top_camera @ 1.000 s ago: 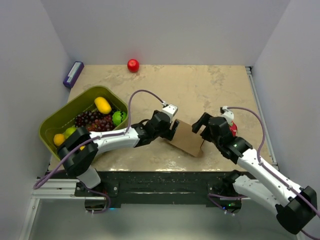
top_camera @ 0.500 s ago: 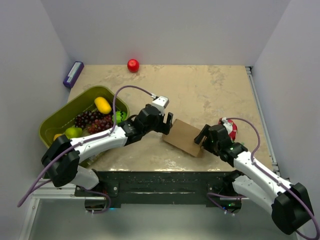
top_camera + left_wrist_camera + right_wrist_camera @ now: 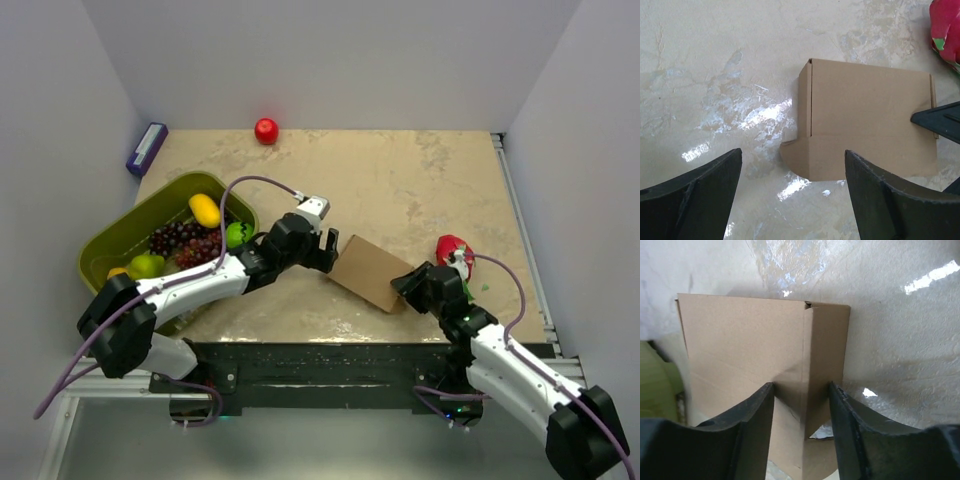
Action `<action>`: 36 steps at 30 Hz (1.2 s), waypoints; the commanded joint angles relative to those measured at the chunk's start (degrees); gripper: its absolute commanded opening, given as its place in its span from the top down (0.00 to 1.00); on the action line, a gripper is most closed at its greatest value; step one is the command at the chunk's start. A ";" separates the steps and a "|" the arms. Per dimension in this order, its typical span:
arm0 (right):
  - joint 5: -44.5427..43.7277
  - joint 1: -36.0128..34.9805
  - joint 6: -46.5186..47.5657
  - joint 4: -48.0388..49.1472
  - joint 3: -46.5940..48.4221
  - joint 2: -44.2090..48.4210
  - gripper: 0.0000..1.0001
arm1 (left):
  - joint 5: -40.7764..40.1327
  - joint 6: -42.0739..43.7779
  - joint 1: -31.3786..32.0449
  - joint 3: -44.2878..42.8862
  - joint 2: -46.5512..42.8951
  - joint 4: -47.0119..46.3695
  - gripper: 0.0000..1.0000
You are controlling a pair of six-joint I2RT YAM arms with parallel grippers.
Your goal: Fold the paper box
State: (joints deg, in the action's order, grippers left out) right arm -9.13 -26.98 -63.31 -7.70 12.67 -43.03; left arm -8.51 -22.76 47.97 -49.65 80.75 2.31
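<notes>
The paper box (image 3: 368, 272) is a slim brown cardboard box lying flat on the table, with a rounded flap sticking out at one end. In the left wrist view the paper box (image 3: 870, 120) lies ahead of my left gripper (image 3: 792, 200), which is wide open and holds nothing. From above, my left gripper (image 3: 324, 250) sits just off the box's left end. My right gripper (image 3: 408, 288) is low at the box's near right corner. In the right wrist view its fingers (image 3: 747, 430) straddle the long folded edge of the paper box (image 3: 740, 345). My right gripper (image 3: 801, 405) is half closed, and gaps still show beside the cardboard.
An olive-green basket (image 3: 165, 195) of fruit stands at the left, under the left arm. A red dragon fruit (image 3: 452, 250) lies just right of the box and shows as the dragon fruit (image 3: 946, 30) in the left wrist view. A red apple (image 3: 266, 130) and a purple block (image 3: 147, 148) sit at the back.
My left gripper has drawn back left off the box and opened wider. My right gripper has dropped toward the near edge, onto the box's right corner, and its jaws have narrowed.
</notes>
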 commanded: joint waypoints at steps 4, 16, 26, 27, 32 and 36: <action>1.56 0.17 -4.01 0.85 -4.22 5.67 0.71 | 2.10 -1.23 -1.38 0.34 -1.38 -1.51 0.12; 0.86 0.18 -5.51 -4.77 -6.08 11.73 1.00 | 7.80 -0.53 -3.40 -2.73 4.05 -4.76 0.11; 1.13 0.09 -6.74 -6.18 -8.18 16.57 1.00 | 15.18 -3.95 -7.36 -3.52 8.02 -9.33 0.09; 1.04 0.17 -6.65 -6.27 -8.18 16.66 1.00 | 16.06 -4.13 -7.62 -3.53 8.89 -10.03 0.09; 1.13 0.18 -6.48 -6.36 -8.27 16.75 1.00 | 22.57 -5.53 -8.68 -4.40 12.14 -12.32 0.09; 1.57 0.18 -6.30 -5.57 -8.45 16.66 1.00 | 25.21 -5.89 -9.29 -6.16 15.65 -11.80 0.09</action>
State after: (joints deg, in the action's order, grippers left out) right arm -7.92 -26.94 -69.54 -10.26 5.48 -26.17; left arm 11.11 -27.11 39.35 -52.49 93.84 -6.59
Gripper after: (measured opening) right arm 0.034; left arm 0.906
